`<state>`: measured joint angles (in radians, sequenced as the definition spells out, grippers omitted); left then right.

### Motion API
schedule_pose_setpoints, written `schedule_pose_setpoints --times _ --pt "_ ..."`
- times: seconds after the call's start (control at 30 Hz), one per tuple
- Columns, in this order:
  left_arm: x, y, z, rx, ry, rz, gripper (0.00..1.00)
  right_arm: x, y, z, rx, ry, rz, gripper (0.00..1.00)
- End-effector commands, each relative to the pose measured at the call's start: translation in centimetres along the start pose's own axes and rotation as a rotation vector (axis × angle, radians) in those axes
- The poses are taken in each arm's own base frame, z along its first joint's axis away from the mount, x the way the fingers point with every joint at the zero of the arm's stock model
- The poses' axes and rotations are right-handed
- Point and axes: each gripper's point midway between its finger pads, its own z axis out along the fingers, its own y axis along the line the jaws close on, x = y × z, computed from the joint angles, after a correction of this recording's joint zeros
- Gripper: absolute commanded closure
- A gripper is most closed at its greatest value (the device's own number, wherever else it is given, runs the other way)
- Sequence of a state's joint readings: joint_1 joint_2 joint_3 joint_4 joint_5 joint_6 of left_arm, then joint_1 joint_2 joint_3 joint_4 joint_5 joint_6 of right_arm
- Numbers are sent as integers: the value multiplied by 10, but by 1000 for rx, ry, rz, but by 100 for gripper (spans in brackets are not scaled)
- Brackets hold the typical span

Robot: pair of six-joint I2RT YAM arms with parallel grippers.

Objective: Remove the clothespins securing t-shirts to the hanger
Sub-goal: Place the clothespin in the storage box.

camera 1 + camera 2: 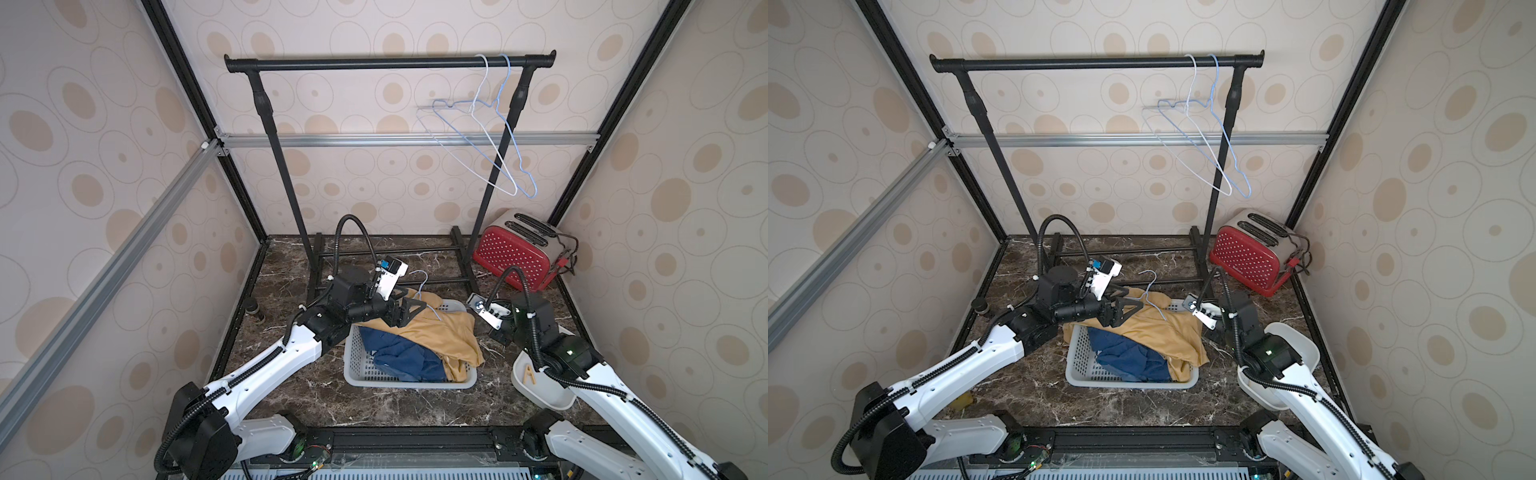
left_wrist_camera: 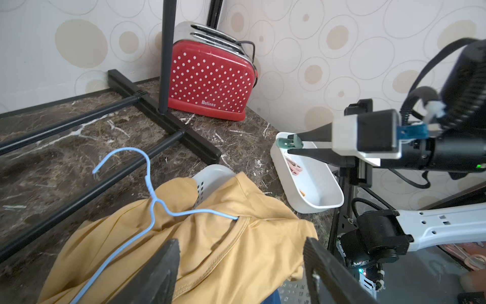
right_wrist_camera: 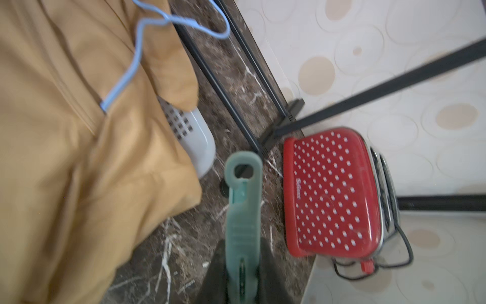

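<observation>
Finding: a robotics test cell dressed as a domestic laundry corner. The walls are flat panels of beige circle-patterned wallpaper (image 1: 83,124) held in a frame of black and silver aluminium extrusion bars (image 1: 374,139). Two white-and-black robot arms (image 1: 266,365) rise from a black rail at the front edge of a dark brown marble-effect tabletop (image 1: 291,399). Household props stand on it: a black tubular garment rack (image 1: 374,63) carrying pale wire hangers (image 1: 478,124), a red white-dotted toaster (image 1: 515,257) and a grey perforated plastic laundry basket (image 1: 395,383).
</observation>
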<state>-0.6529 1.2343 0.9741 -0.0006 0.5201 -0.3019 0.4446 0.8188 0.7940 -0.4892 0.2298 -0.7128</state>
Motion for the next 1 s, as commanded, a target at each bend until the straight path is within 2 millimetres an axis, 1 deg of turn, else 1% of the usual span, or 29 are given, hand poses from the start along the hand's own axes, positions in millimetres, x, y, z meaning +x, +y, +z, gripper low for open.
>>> schedule_pose_setpoints --times 0.0,0.03,0.1,0.13,0.2,0.37,0.47,0.6,0.77,0.83,0.97 --pt "-19 -7 -3 27 -78 60 25 61 -5 -8 36 204 -23 94" --pt "-19 -7 -4 25 -78 66 25 74 -6 -10 39 242 -11 94" --pt "-19 -8 -6 23 -80 78 24 106 -13 -14 49 335 81 95" --pt "-19 -9 -7 25 -80 81 24 117 -14 -16 47 364 119 95" --pt "-20 -11 -9 27 -76 90 24 141 -8 -15 25 433 180 95" --pt "-16 -9 -12 10 -64 110 24 190 8 -11 -10 612 234 95" --pt "-15 -8 -11 7 -59 111 24 213 12 -12 -29 688 282 95" --pt "-16 -7 -8 9 -57 111 24 231 14 -10 -56 734 314 94" --pt "-17 -7 -2 22 -45 107 24 245 29 -1 -122 782 310 94" --pt "-15 -5 0 18 -38 106 24 251 36 1 -143 798 304 94" --pt "-6 -2 6 23 -7 95 24 255 42 7 -156 799 299 92"
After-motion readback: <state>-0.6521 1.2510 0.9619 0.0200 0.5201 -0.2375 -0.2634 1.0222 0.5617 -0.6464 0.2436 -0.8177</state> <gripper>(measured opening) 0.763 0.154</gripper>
